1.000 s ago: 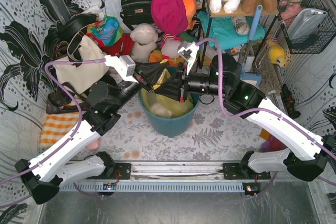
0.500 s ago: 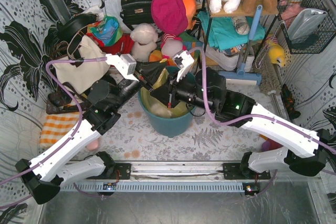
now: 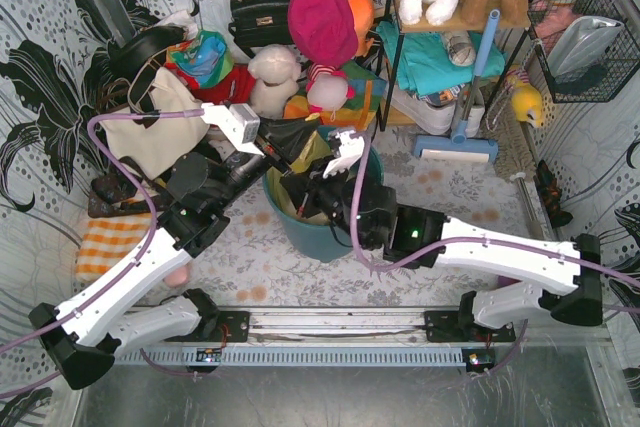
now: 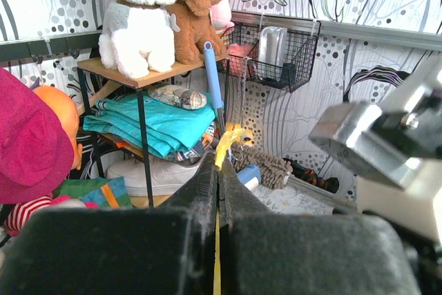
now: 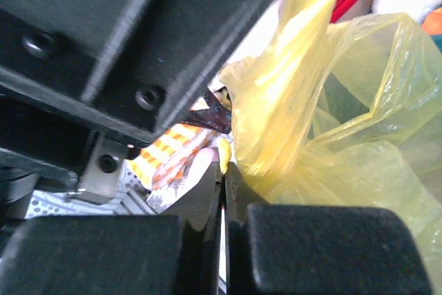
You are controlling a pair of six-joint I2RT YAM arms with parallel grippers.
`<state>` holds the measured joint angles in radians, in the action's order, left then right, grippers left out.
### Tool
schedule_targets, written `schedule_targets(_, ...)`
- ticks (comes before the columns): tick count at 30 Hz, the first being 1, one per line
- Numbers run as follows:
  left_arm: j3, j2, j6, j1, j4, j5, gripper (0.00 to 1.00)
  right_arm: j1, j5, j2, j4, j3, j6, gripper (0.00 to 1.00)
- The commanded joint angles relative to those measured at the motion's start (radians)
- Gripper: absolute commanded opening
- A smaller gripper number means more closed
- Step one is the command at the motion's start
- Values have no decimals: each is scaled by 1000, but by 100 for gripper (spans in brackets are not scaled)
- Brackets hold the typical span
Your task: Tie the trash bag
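The trash bag is thin yellow plastic lining the round teal bin. My left gripper hovers over the bin's far rim, shut on a flat strip of the bag that pokes out past its fingertips. My right gripper reaches in from the right, low over the bin and under the left one. It is shut on a small fold of the bag, and the rest of the bag bunches up just to its right. The left gripper's black body fills the top of the right wrist view.
A cream tote bag and an orange checked cloth lie left of the bin. Plush toys, a black handbag and a shelf rack crowd the back. A wire basket hangs at the right.
My right arm has swung left and lower, bringing its gripper from beside the left gripper to just under it. The left arm has stayed where it was.
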<state>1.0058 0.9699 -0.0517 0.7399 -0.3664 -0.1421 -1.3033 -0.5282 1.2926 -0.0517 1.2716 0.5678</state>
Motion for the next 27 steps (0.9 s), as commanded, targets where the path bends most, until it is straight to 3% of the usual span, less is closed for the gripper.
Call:
schedule_targets(1,20,-20,-6,5,-52,-13,0,-38,-191,31,-190,-57,33,0)
schedule_targets(11,11,-35,-10,6,-49,-39,0,-44,-413,107,-363,-94,-11,0)
schedule_targets(22,-8,-58,-16,5,-47,-64,0,-42,-542,78,-535,-151,-206,0)
schedule_targets(25,-12,-69,-19,6,-44,-77,10,-40,-566,71,-579,-168,-258,0)
schedule_targets(27,-16,-81,-21,6,-43,-76,25,-38,-585,58,-627,-185,-303,0)
